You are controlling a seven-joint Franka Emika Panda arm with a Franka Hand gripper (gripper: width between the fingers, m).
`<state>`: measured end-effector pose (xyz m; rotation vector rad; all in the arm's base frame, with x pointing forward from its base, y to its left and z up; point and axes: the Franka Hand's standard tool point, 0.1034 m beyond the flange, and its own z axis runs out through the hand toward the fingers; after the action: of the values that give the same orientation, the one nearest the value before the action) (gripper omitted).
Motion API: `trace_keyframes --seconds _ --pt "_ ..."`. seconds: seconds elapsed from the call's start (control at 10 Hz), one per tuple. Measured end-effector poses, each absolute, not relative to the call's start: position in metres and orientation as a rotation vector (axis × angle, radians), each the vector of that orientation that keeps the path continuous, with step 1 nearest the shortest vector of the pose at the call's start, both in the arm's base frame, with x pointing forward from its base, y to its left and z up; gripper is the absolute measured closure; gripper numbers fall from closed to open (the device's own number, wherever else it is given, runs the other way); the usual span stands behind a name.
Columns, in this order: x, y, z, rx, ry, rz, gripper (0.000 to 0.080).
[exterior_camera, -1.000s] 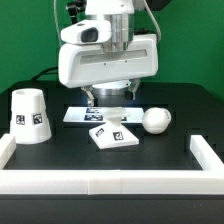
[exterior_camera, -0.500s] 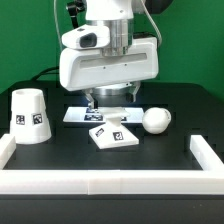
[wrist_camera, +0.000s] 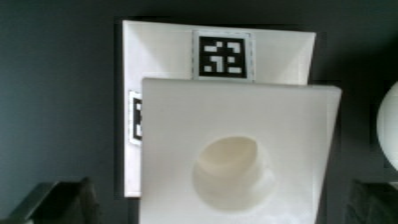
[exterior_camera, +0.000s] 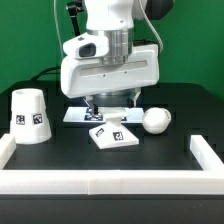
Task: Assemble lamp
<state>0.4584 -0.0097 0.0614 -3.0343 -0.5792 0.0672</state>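
1. The base (exterior_camera: 113, 136) lies flat on the black table (exterior_camera: 60, 160), just in front of the marker board (exterior_camera: 78, 115). The bulb (exterior_camera: 155, 120) sits near it on the exterior view's right, and the shade (exterior_camera: 28, 115) stands well apart on the left.
2. The gripper (exterior_camera: 110, 104) hangs over the base, jaws spread wide and empty. In the wrist view its dark fingers (wrist_camera: 50, 200) flank the slab.
3. The base looks like rigid, light, smooth plastic — likely to skid if nudged. The best hold is probably square across two opposite edges, clear of the socket (wrist_camera: 231, 165).
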Motion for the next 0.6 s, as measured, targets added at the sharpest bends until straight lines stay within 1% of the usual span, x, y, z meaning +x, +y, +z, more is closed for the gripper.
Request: trace_keyframes --seconds 0.3,0.6 --pt "0.455 -0.007 0.050 -3.033 -0.590 0.059 0.0100" --pt "0.454 -0.011 0.045 -3.028 -0.611 0.057 0.0100"
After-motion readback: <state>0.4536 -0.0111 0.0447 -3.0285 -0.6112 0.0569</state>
